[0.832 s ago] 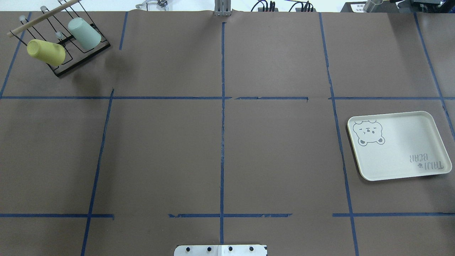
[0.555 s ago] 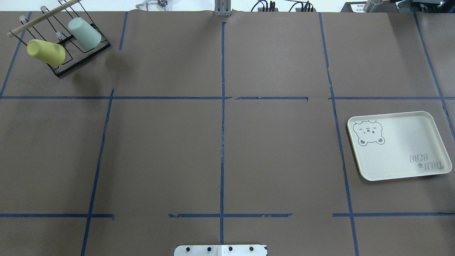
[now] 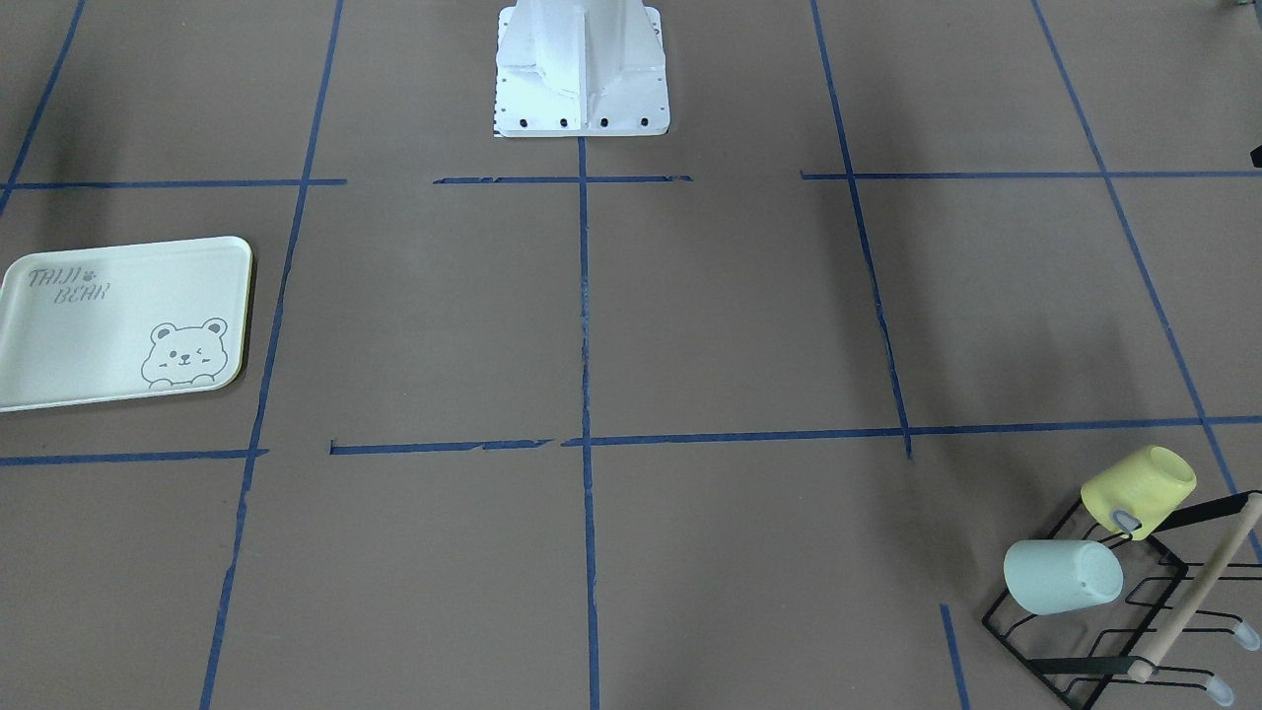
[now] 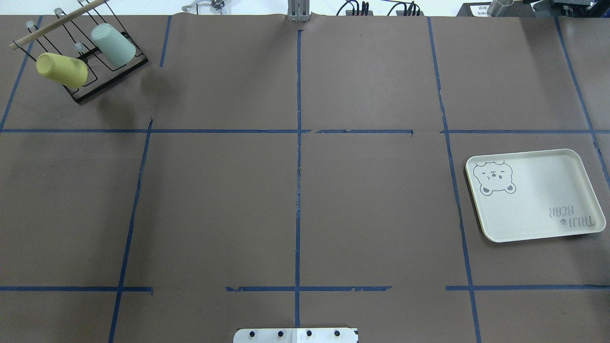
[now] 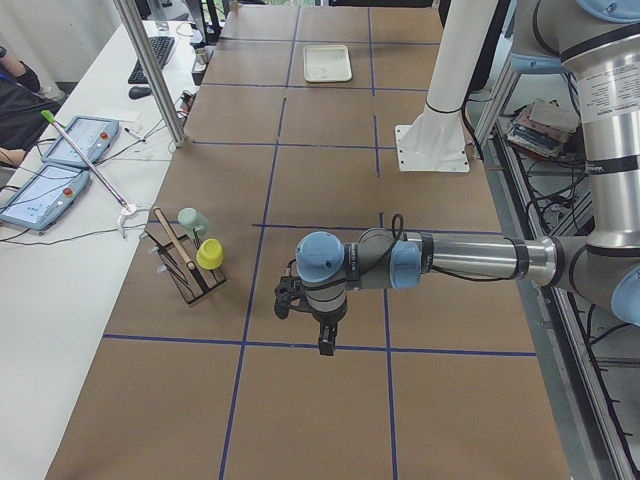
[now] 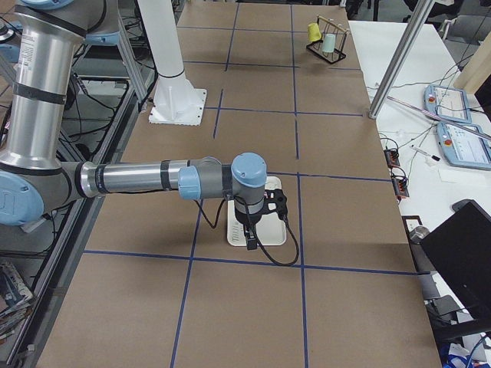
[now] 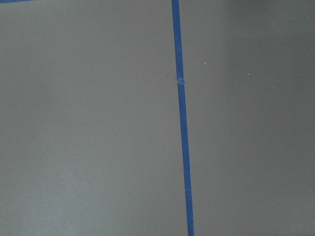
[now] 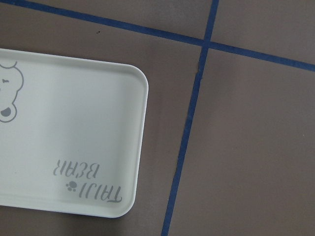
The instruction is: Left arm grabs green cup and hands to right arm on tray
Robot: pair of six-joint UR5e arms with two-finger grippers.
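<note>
The green cup (image 4: 113, 45) lies tilted on a black wire rack (image 4: 108, 78) at the table's far left corner. It also shows in the front view (image 3: 1062, 577) and the left side view (image 5: 192, 221). The tray (image 4: 533, 190) lies at the right with nothing on it, and it shows in the right wrist view (image 8: 74, 123). My left gripper (image 5: 325, 342) hangs above bare table, apart from the rack, and I cannot tell if it is open. My right gripper (image 6: 250, 239) hangs over the tray (image 6: 279, 230), and I cannot tell its state either. Neither arm shows in the overhead view.
A yellow cup (image 4: 62, 69) lies on the same rack beside the green one, under a wooden dowel (image 4: 57, 23). The white robot pedestal (image 3: 582, 69) stands at the near middle edge. A side bench with tablets (image 5: 60, 160) and a metal post (image 5: 150, 70) runs along the far edge.
</note>
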